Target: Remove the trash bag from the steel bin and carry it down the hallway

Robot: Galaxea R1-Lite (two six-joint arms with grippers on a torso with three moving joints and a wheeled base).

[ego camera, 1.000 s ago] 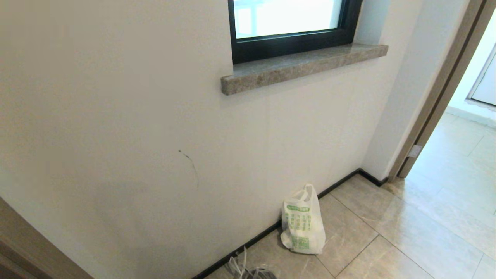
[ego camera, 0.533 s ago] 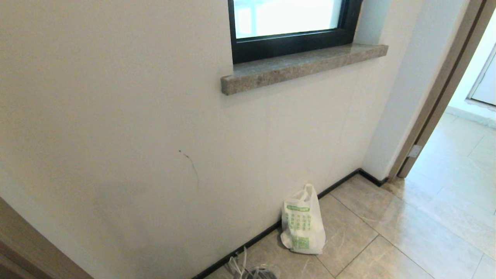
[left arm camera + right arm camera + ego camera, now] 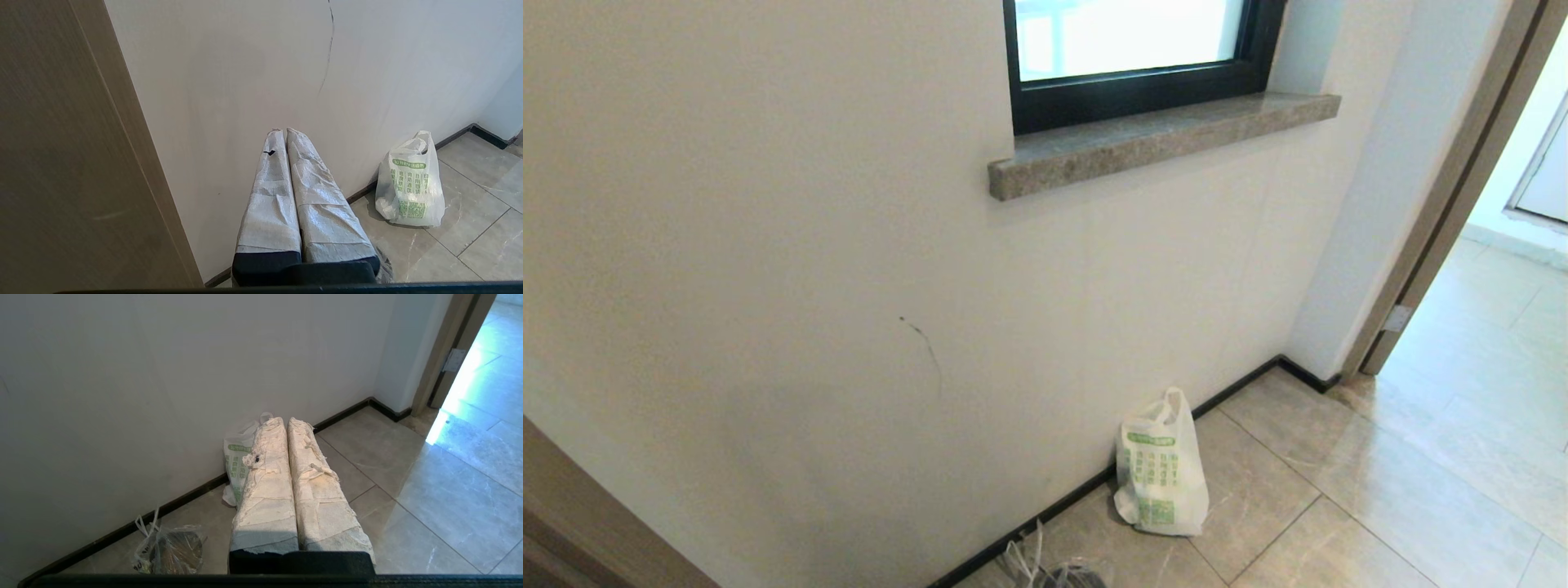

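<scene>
The trash bag (image 3: 1161, 469) stands on the hallway floor (image 3: 1380, 490) against the baseboard (image 3: 1241, 377) below the window sill (image 3: 1160, 140), apparently set down after carrying, near a clear bundle (image 3: 171, 549), while left pincer (image 3: 281, 131) and right pincer (image 3: 282, 419) hang closed, empty.

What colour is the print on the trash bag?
Green panels on the white trash bag, clearest in the left wrist view.
</scene>
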